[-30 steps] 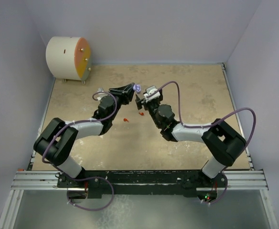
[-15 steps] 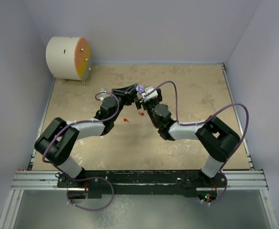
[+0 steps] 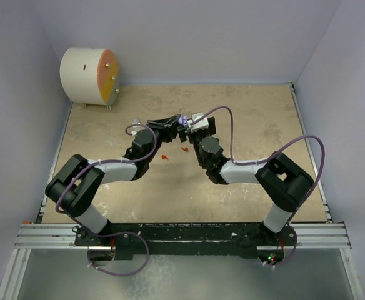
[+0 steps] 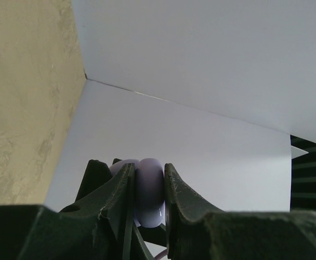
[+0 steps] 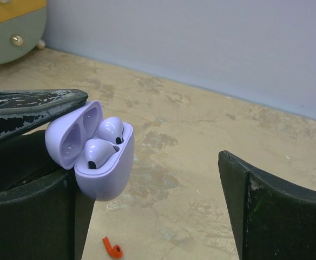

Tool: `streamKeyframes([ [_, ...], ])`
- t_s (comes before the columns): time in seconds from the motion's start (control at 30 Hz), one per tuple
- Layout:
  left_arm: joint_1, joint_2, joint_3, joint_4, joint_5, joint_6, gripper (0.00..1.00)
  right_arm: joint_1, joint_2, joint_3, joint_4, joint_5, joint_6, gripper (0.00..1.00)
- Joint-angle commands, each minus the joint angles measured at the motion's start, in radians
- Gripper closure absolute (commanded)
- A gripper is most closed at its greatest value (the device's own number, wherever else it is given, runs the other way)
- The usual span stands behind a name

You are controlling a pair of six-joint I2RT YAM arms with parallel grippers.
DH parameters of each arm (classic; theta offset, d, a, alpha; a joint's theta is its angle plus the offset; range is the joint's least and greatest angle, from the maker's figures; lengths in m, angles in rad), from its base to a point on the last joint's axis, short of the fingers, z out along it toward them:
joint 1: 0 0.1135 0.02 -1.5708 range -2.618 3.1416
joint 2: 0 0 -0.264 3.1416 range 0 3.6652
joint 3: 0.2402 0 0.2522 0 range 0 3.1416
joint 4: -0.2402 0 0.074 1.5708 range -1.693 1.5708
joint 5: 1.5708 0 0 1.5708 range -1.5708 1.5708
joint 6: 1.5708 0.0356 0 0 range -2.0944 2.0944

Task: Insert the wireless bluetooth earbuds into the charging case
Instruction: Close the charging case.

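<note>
My left gripper (image 4: 149,184) is shut on the lavender charging case (image 4: 149,190), pinching it by its sides and holding it in the air. In the right wrist view the case (image 5: 108,169) hangs with its lid swung open, and two lavender earbuds (image 5: 110,130) (image 5: 94,151) sit in its wells. My right gripper (image 5: 152,211) is open, and the case hangs just inside its left finger (image 5: 28,216). A red earbud (image 5: 113,249) lies on the table below. From above, the case (image 3: 181,119) is between both grippers, with two red earbuds (image 3: 165,156) (image 3: 185,149) on the table.
A round cream cabinet with an orange front (image 3: 90,76) stands at the back left corner. Pale walls enclose the beige table (image 3: 251,119) on three sides. Both arms meet near the table's middle, towards the back.
My right gripper's jaws have spread wider. Both arms have shifted slightly, and the held case has come a little nearer the right gripper. The left grip is unchanged.
</note>
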Motion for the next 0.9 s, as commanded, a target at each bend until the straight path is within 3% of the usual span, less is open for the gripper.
streamKeyframes([
  [0.0, -0.005, -0.038, -0.027, 0.021, 0.003, -0.012, 1.00, 0.000, -0.004, 0.031, 0.059, 0.096, 0.014, 0.10],
  [0.6, -0.003, -0.014, -0.043, 0.023, -0.004, -0.011, 1.00, -0.039, -0.050, -0.028, -0.003, 0.151, 0.057, 0.08],
  [0.87, 0.013, 0.094, 0.042, 0.022, 0.043, 0.079, 1.00, -0.110, -0.194, -0.059, -0.247, 0.128, 0.304, 0.06],
])
